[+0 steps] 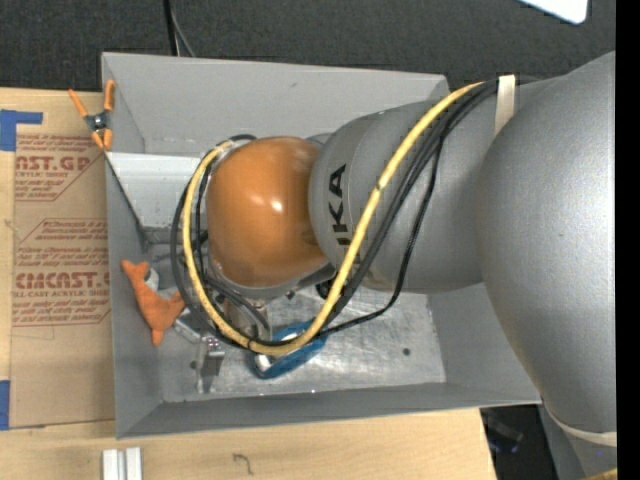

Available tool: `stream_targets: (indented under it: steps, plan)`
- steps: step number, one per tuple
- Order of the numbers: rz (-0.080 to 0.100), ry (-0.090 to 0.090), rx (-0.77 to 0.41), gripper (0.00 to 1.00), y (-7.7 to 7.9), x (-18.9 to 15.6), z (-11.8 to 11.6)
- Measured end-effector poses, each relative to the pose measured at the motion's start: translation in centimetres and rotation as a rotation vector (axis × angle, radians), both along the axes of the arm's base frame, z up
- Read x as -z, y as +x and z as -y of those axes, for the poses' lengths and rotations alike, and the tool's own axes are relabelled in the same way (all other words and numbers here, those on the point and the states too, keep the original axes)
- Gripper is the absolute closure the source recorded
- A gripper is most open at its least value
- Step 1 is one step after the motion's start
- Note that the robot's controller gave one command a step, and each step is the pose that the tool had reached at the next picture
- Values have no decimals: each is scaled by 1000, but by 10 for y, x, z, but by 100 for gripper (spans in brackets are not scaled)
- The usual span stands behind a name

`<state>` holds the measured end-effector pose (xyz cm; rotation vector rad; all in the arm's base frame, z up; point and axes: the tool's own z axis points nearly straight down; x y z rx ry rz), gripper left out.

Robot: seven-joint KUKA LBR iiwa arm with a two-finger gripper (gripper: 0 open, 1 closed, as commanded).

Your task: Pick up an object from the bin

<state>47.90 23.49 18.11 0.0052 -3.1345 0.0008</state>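
Camera view, looking down: the arm (450, 198) reaches across the bin (300, 78), and the black letters "KA" (338, 208) read clearly on its grey casing. That is all the lettering showing there. One rounded orange cover (260, 213) sits on the wrist, and one yellow cable (400, 163) loops around it alongside black ones.

Below the cover, the gripper (210, 353) is low near the bin's floor. Whether it's spread or closed, I can't tell.

Two loose things lie by it. One orange piece (152, 303), spiky and bent, sits just beside the gripper on the side away from the arm. One blue piece (290, 360), curved, lies just beside it on the arm's side, partly under the cable. Which one it's going for, I can't tell.
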Motion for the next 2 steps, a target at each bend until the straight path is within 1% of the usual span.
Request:
stream_targets:
  steps: [1,2]
  plan:
    - [7,2,2,0,2,-3,1]
    - [10,3,125,0,37,57,-5]
